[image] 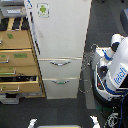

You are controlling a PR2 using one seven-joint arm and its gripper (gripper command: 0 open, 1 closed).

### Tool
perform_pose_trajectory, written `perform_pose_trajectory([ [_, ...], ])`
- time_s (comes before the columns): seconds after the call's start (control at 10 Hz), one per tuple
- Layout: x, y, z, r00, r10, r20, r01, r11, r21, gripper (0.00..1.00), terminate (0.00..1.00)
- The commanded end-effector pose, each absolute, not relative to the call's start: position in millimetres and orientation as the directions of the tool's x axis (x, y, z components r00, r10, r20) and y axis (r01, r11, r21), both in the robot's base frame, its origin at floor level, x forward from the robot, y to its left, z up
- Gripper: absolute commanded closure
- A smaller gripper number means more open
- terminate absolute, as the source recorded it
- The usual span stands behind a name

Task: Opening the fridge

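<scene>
**The white fridge is shut and the robot stands in front of it**

The tall white fridge (60, 40) stands in the middle of the exterior view and reaches up to the top edge. Its big upper door (60, 27) is closed. A small sticker (43, 9) with a green figure sits near the top of that door. Below the door are 2 drawers. The upper drawer (60, 67) and the lower drawer (60, 87) each have a silver bar handle, and both are pushed in.

Just beside the fridge, on the exterior view's left, is a tan wooden cabinet (20, 60) with green labels. Some of its drawers stick out a little.

The robot's two white arms show at the exterior view's bottom edge. Another robot, white and blue, stands on the dark floor (100, 25) at the exterior view's right, close to the fridge but not touching it. A pincer cannot be made out here, so I cannot tell if it is spread or pressed together.
</scene>
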State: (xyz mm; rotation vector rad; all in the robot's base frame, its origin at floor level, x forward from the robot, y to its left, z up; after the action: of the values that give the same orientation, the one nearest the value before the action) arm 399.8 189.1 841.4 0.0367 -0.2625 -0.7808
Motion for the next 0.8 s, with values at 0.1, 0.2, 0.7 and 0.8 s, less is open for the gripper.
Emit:
perform_pose_trajectory([
  [0.1, 422.9, 182.5, 847.7, 0.724, -0.66, 0.199, 0.665, 0.745, 0.051, 0.0, 0.0],
  [0.2, 436.7, 174.6, 858.1, 0.732, -0.654, 0.191, 0.663, 0.748, 0.019, 0.0, 0.0],
  [0.7, 522.5, 130.1, 899.8, 0.744, -0.636, 0.205, 0.651, 0.759, -0.012, 0.0, 0.0],
  [0.8, 537.0, 126.8, 905.0, 0.737, -0.637, 0.225, 0.655, 0.756, -0.006, 0.0, 0.0],
])
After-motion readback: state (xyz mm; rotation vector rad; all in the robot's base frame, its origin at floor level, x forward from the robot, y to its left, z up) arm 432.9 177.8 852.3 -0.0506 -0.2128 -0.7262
